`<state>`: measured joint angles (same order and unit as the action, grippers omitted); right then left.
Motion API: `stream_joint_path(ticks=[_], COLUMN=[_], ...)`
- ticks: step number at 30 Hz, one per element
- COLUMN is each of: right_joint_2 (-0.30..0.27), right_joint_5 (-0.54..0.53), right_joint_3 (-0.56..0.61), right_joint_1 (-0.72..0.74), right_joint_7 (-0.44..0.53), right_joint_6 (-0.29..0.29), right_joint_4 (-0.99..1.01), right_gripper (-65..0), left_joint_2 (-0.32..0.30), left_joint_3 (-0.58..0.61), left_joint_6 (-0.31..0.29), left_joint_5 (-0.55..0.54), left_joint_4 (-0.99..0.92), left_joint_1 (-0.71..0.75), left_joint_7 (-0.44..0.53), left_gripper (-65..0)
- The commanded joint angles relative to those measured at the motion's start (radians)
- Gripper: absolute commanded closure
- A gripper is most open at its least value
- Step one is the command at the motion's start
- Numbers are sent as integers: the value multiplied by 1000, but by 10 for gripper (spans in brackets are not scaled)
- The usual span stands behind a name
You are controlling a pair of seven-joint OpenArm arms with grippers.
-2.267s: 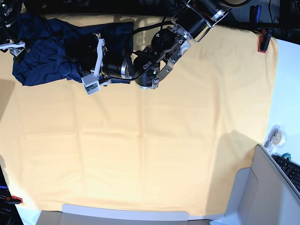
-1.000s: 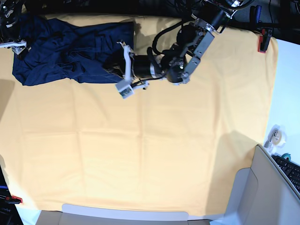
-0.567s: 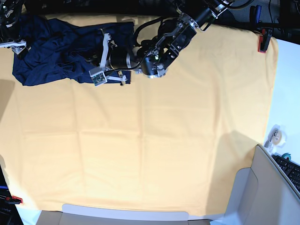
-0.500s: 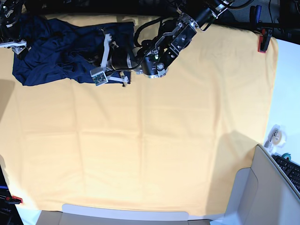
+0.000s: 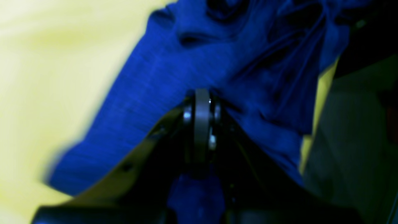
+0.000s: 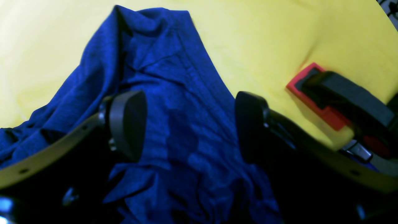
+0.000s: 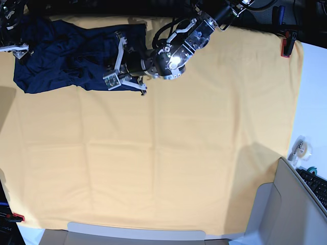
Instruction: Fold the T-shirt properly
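The navy T-shirt (image 7: pixel 61 56) lies crumpled at the far left of the yellow cloth (image 7: pixel 179 153). My left gripper (image 7: pixel 116 67) reaches in from the top right onto the shirt's right part. In the left wrist view the left gripper (image 5: pixel 202 104) is shut, and the T-shirt (image 5: pixel 174 68) lies below its tips, not pinched. My right gripper (image 7: pixel 14 49) is at the shirt's left end. Its black pads (image 6: pixel 127 124) stand wide apart, open, with the T-shirt (image 6: pixel 186 118) bunched between them, untouched as far as I can see.
A red clamp (image 7: pixel 286 45) holds the cloth at the far right corner, and a red clamp (image 6: pixel 314 93) sits just beside the right gripper. A tape roll (image 7: pixel 300 148), a keyboard (image 7: pixel 317 185) and a grey box (image 7: pixel 286 209) stand at the right edge.
The left arm swung left from the bare cloth below the shirt's right edge and now sits lower, on the shirt's right part. The right gripper has stayed put.
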<state>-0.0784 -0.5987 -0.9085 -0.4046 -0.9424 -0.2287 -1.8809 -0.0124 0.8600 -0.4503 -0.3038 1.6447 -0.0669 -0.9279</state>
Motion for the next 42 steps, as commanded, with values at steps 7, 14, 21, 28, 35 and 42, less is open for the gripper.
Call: stream_joint_path(ticks=[7, 14, 21, 28, 35, 42], right_joint_2=[-13, -13, -11, -11, -11, -11], right_joint_5=[-2, -2, -2, -2, -2, -2], right_joint_3=[-5, -5, -5, -5, -5, -5], right_joint_1=[-3, -3, -3, -6, -6, -7], right_joint_7=[21, 21, 21, 21, 21, 21], right_joint_6=[-4, -4, -4, -4, -4, -4], right_joint_4=[-16, -16, -16, -16, -16, -16], right_gripper=[-428, -428, -428, -428, -428, -428], left_joint_2=[21, 18, 18, 55, 88, 88], left_joint_3=[118, 129, 100, 144, 144, 143], left_joint_6=[-14, -18, 61, 126, 127, 127], left_joint_5=[-13, -16, 25, 97, 97, 97], left_joint_4=[150, 239, 196, 41, 21, -10], left_joint_1=[40, 42, 32, -27, -69, -113], left_joint_7=[13, 22, 11, 60, 60, 66], left_gripper=[0, 0, 0, 0, 0, 0])
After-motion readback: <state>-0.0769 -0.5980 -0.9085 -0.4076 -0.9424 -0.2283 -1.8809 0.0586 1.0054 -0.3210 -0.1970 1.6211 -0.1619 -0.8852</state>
